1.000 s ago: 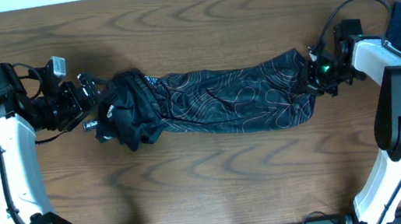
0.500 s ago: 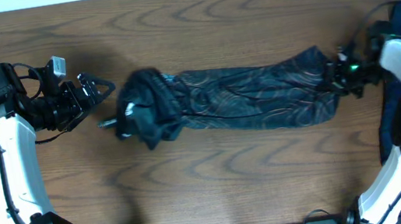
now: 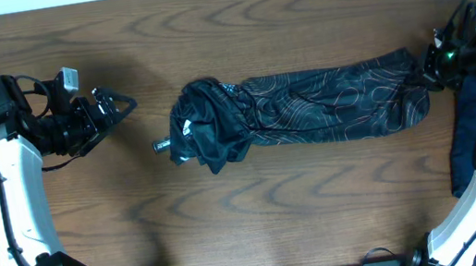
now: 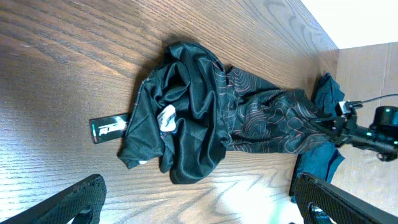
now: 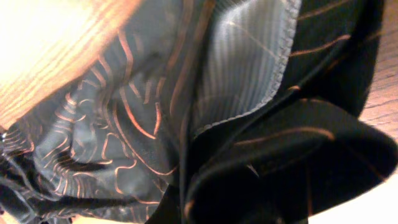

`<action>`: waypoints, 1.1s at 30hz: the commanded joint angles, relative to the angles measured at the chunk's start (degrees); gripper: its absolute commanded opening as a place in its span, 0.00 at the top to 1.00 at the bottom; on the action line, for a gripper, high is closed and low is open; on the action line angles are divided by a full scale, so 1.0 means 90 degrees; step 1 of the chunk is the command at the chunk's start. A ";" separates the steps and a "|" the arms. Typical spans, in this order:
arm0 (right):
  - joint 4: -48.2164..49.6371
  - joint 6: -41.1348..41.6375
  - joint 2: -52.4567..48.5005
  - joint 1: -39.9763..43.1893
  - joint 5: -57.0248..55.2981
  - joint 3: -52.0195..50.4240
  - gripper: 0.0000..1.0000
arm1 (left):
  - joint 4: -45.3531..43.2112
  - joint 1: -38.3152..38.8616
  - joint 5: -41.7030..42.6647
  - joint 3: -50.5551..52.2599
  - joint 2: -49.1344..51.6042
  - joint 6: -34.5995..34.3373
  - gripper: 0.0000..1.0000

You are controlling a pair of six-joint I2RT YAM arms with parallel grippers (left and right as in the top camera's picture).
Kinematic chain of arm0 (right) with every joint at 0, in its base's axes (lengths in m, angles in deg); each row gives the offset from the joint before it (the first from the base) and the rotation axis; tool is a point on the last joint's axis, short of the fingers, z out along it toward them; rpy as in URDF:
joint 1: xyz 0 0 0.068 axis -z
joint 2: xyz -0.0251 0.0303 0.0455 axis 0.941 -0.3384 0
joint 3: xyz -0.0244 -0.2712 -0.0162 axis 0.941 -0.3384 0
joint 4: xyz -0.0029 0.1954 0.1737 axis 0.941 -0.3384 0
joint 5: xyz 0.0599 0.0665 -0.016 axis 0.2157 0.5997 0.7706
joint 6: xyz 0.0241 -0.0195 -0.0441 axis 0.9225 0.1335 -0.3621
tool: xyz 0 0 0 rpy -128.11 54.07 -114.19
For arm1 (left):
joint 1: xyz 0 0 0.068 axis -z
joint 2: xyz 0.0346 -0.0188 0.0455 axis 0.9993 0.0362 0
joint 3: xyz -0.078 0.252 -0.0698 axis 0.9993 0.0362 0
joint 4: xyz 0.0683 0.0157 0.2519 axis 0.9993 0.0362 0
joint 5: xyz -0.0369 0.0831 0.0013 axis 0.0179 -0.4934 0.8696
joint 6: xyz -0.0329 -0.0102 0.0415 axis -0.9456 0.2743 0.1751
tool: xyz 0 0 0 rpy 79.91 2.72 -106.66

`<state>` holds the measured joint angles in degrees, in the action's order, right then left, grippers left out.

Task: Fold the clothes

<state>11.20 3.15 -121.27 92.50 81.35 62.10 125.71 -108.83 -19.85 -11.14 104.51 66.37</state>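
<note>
At far right, the right gripper (image 3: 431, 69) pinches the jersey (image 3: 329, 113); left gripper (image 3: 118, 112) apart.

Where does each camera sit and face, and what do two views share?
Overhead: above the table, looking down on the black jersey, left gripper and right gripper.
Left wrist: raised over the table, facing along the jersey; own fingers at bottom corners.
Right wrist: close against jersey fabric.
Shared: overhead and left wrist show whole jersey.
</note>
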 commanded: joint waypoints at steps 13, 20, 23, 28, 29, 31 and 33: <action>-0.1246 -0.0333 -0.0027 -0.2171 -0.0794 0.0634 0.99 | 0.0024 -0.0015 0.0085 -0.0027 -0.0015 0.0087 0.02; -0.1515 -0.0168 -0.0027 -0.3334 -0.1486 0.0634 0.99 | 0.0024 -0.0015 0.0085 -0.0027 -0.0015 0.0085 0.02; -0.1681 -0.0053 -0.0027 -0.3645 -0.1732 0.0634 0.99 | 0.0024 -0.0015 0.0085 -0.0027 -0.0015 0.0087 0.02; -0.1795 0.0124 -0.0027 -0.3956 -0.1868 0.0634 0.99 | 0.0024 -0.0015 0.0085 -0.0027 -0.0015 0.0087 0.02; -0.1792 0.0219 -0.0027 -0.4002 -0.1865 0.0634 0.99 | 0.0022 -0.0015 0.0085 -0.0027 -0.0015 0.0085 0.02; -0.1775 0.0284 -0.0027 -0.4068 -0.1868 0.0634 0.99 | 0.0022 -0.0015 0.0085 -0.0027 -0.0015 0.0087 0.02; -0.1734 0.0362 -0.0027 -0.4146 -0.1897 0.0634 0.99 | 0.0012 -0.0015 0.0085 -0.0027 -0.0015 0.0087 0.02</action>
<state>-4.52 4.13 -121.27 56.48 65.48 67.04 125.79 -108.83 -19.85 -11.14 104.51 66.37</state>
